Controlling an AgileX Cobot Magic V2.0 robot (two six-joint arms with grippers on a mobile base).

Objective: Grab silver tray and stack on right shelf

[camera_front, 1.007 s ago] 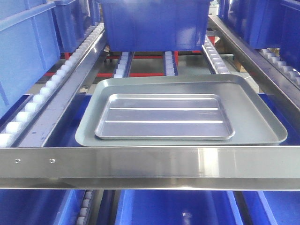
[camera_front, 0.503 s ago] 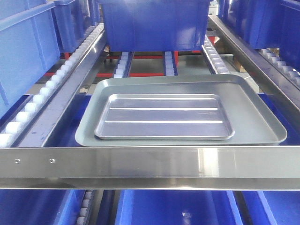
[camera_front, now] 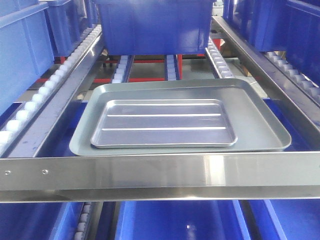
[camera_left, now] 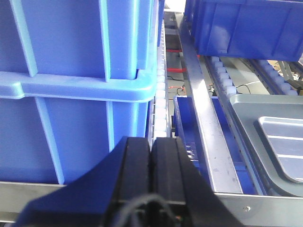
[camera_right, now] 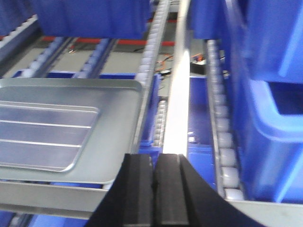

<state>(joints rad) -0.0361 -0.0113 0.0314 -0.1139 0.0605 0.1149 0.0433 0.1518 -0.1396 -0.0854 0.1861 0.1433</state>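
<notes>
The silver tray (camera_front: pixel 162 123) is lying nested inside the grey tray (camera_front: pixel 260 125) near the bench's front edge. Both the left tool (camera_left: pixel 151 175) and right tool (camera_right: pixel 154 189) are sitting closed, holding nothing. A pinch on the low rim risks catching both trays together, probably.

Grey tray (camera_front: pixel 260 125) (larger, dull); blue bins (camera_front: pixel 155 25) behind.

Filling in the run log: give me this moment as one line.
silver tray: nested in grey tray on rack | left end effector: shut, empty | right end effector: shut, empty | grasp: not begun
</notes>
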